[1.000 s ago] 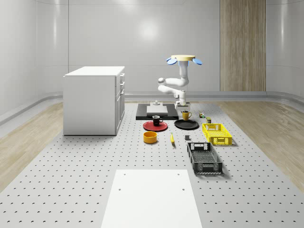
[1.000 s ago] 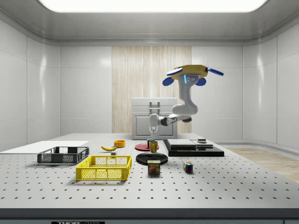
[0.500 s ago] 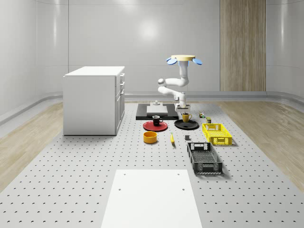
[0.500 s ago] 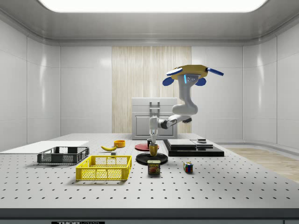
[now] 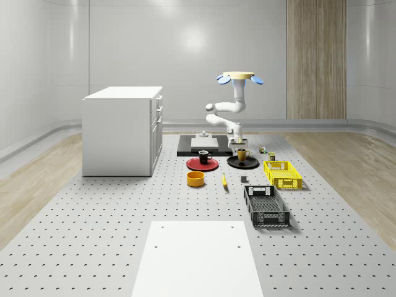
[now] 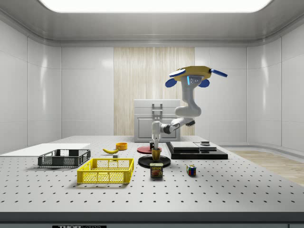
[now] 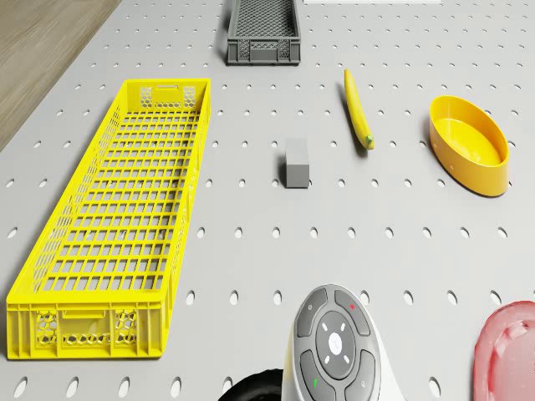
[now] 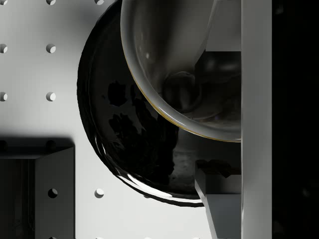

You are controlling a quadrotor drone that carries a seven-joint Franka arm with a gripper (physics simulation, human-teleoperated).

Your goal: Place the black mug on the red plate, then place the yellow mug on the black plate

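The yellow mug [image 5: 242,154] stands upright on the black plate [image 5: 249,164]; in the side view the mug [image 6: 156,153] rests on that plate [image 6: 145,163]. My gripper [image 5: 237,146] points straight down at the mug's rim [image 6: 155,145]. In the wrist view I look into the mug [image 8: 174,59] with the black plate [image 8: 124,139] under it. The black mug [image 5: 204,157] sits on the red plate [image 5: 194,165], to the whole-scene view's left. The drone [image 5: 240,77] hovers behind the plates, over the back of the table.
A white cabinet [image 5: 122,130] stands at the left and a black slab [image 5: 185,151] behind the plates. In front lie a yellow bowl [image 7: 470,146], banana [image 7: 358,109], grey block [image 7: 297,163], yellow crate [image 7: 109,225] and grey basket [image 7: 263,33]. A can [image 6: 156,171] and cube [image 6: 191,170] sit nearby.
The gripper has come down a little with the yellow mug, which now rests on the black plate. The drone has kept its place.
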